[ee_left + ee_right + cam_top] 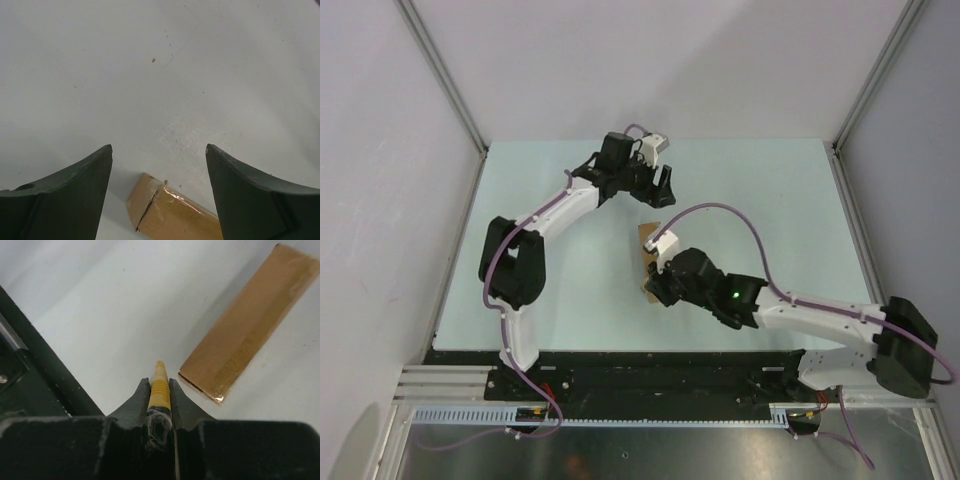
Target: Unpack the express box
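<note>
The express box (pixel 647 240) is a flat brown taped carton lying on the pale table, near its middle. My left gripper (pixel 665 188) hovers just beyond the box's far end, open and empty. In the left wrist view the wide-apart fingers (pixel 159 147) frame the box's taped end (pixel 170 215). My right gripper (pixel 653 290) is at the box's near end, partly covering it. In the right wrist view it (pixel 159 382) is shut on the yellow-and-black utility knife (pixel 160 387), whose tip points past the fingers. The box (pixel 250 325) lies just to the right of the tip, not touching it.
The black base strip (pixel 650 365) runs along the table's near edge and shows as a dark band in the right wrist view (pixel 45 365). Pale enclosure walls with metal corner posts (pixel 445 75) stand on the left, back and right.
</note>
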Action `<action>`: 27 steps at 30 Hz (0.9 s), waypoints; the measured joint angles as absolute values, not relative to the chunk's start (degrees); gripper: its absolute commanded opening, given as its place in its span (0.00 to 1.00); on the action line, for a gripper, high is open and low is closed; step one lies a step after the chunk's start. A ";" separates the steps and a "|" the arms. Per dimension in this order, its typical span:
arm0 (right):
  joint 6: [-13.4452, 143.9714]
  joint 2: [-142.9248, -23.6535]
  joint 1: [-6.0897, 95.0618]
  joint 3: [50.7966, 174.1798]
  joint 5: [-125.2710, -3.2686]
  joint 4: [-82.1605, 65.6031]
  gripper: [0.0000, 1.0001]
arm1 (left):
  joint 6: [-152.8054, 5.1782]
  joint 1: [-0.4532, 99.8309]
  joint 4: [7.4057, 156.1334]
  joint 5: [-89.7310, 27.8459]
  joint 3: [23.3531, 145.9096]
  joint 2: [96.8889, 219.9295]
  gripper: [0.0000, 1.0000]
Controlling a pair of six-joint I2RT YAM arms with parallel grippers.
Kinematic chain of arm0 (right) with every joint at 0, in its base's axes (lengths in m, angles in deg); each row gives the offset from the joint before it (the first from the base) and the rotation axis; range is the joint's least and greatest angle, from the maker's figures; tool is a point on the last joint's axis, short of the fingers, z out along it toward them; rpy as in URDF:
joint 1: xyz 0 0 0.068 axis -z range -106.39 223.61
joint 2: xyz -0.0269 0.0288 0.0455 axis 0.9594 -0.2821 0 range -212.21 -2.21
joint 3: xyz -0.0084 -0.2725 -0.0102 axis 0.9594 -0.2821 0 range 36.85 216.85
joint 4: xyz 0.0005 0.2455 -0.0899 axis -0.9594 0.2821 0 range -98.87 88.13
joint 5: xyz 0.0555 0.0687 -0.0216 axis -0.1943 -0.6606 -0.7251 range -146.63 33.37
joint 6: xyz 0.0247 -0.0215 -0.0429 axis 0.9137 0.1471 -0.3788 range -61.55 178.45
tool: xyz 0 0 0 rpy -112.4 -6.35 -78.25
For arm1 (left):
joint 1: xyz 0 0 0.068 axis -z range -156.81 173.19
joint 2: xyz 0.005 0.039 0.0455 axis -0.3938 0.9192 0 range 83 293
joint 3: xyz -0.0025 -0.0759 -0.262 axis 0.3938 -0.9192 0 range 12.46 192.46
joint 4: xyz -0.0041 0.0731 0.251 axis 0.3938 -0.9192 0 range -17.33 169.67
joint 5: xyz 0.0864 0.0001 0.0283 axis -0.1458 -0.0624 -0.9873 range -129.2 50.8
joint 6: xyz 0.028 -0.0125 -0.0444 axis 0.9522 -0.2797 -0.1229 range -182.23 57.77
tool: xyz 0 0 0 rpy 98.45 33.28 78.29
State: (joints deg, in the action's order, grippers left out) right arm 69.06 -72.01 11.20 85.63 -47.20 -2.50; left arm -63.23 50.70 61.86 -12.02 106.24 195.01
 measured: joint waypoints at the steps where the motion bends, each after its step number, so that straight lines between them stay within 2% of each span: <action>1: 69.04 -73.43 10.96 85.61 -46.98 -2.81 0.00 | -63.25 50.89 61.95 -12.02 106.24 195.14 0.79; 8: 69.85 -80.47 9.47 85.61 -40.75 -4.16 0.00 | -63.51 51.07 62.37 -12.07 104.43 196.25 0.77; 17: 71.75 -80.49 9.50 85.61 -33.80 -2.63 0.00 | -65.44 51.07 63.66 -10.67 94.83 196.15 0.73; 27: 73.89 -77.76 11.51 85.06 -31.83 0.01 0.00 | -65.37 51.09 64.07 -12.09 86.00 188.52 0.72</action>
